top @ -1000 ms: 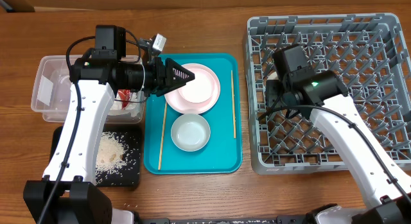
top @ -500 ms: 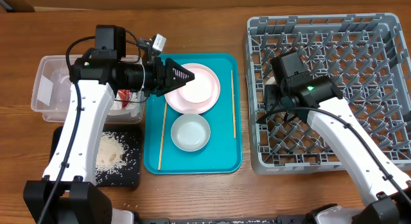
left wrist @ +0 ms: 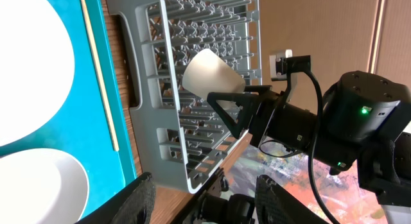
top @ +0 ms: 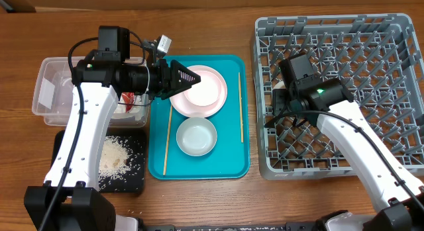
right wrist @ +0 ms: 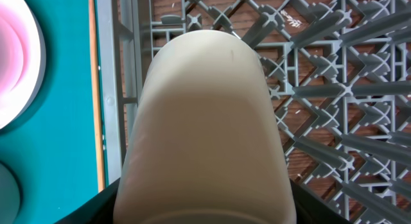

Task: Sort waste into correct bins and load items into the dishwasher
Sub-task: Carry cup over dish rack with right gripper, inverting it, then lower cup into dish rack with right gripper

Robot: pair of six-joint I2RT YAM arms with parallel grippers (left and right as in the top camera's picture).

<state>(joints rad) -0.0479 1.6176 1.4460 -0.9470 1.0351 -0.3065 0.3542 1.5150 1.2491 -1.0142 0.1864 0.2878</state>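
Observation:
My right gripper [top: 277,104] is shut on the small white cup [right wrist: 205,108] and holds it on its side over the left part of the grey dish rack [top: 371,52]. The cup also shows in the left wrist view [left wrist: 212,71]. My left gripper [top: 189,77] is open and empty above the pink plate [top: 199,102], which seems to carry a pink bowl [top: 205,89]. The grey-green bowl [top: 196,136] and two chopsticks [top: 167,141] [top: 240,108] lie on the teal tray [top: 232,166].
The clear tub [top: 50,92] at the left holds white paper and a red wrapper [top: 126,98]. The black tray [top: 132,181] in front of it holds loose rice [top: 112,157]. The rack's left wall [right wrist: 125,70] stands between the cup and the teal tray.
My right arm has come down slightly over the rack, with the cup in it. The left arm has not moved.

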